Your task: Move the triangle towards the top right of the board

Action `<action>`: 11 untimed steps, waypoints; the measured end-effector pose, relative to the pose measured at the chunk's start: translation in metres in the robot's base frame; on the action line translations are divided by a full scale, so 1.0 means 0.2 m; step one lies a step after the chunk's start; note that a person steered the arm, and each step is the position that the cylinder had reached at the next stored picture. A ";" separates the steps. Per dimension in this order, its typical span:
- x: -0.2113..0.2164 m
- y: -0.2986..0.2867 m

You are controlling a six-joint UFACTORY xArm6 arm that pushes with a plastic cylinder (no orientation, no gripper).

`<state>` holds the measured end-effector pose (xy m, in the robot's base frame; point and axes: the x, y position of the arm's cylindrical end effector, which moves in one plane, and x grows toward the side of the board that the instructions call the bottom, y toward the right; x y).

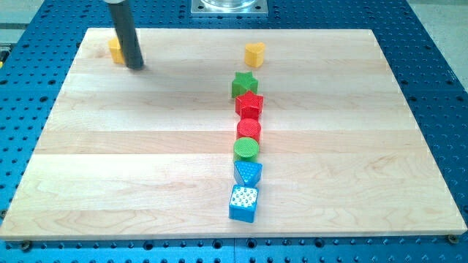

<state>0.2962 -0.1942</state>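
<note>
The blue triangle [248, 173] lies low in the middle of the wooden board [146, 146], second from the bottom of a column of blocks. A blue cube [243, 203] is just below it and a green cylinder [246, 150] just above it. My tip [135, 66] rests on the board at the view's top left, far from the triangle. It stands right beside a yellow block [115, 50], which the rod partly hides.
Up the column stand a red cylinder [248, 131], a red star [249, 105] and a green star [244, 84]. A yellow heart [254, 53] sits apart near the top middle. A metal base [228, 6] is at the top edge. Blue perforated table surrounds the board.
</note>
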 end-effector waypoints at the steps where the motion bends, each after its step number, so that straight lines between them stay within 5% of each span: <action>1: 0.00 -0.03; 3: -0.22 -0.06; 6: -0.22 0.38; 8: -0.18 0.38; 10: 0.46 0.26; 11: 0.60 0.24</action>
<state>0.4163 -0.1454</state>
